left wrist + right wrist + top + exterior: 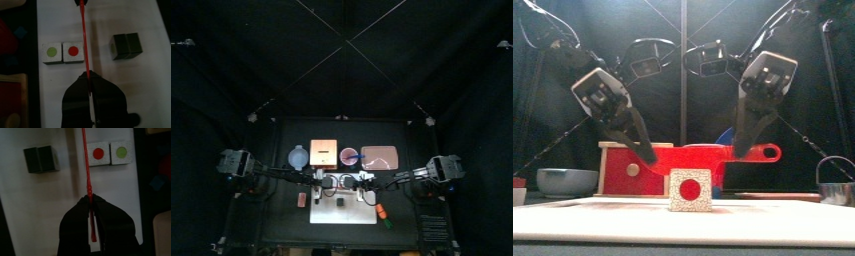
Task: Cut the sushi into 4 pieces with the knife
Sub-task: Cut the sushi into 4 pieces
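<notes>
Two pieces are already free: a green-dot piece [51,51] and a red-dot piece [72,51] lie side by side, touching, dot faces up, on the white cutting board [593,215], roughly midway between its left and right edges. The rest of the sushi, a dark pair [125,46], sits just apart from them on the board; its seam is visible but the blocks look still joined. Above the board the red knife [714,156] is held level, clear of every piece, its blade running left-right over the gap between the red-dot piece and the dark pair. Jaws of the left gripper [648,158] are pinched narrow on the blade's tip end. The right gripper [743,150] is likewise clamped narrow on the knife by the handle (ring end pokes out toward the board's right edge). My read of the step: three pieces now, lining up the last cut. The next move calls for shifting the knife across until its edge sits over the pair's seam, which already lies parallel to the blade, so no turning. Then both arms press down together, kept level, so the blocks split rather than skid or tip.
</notes>
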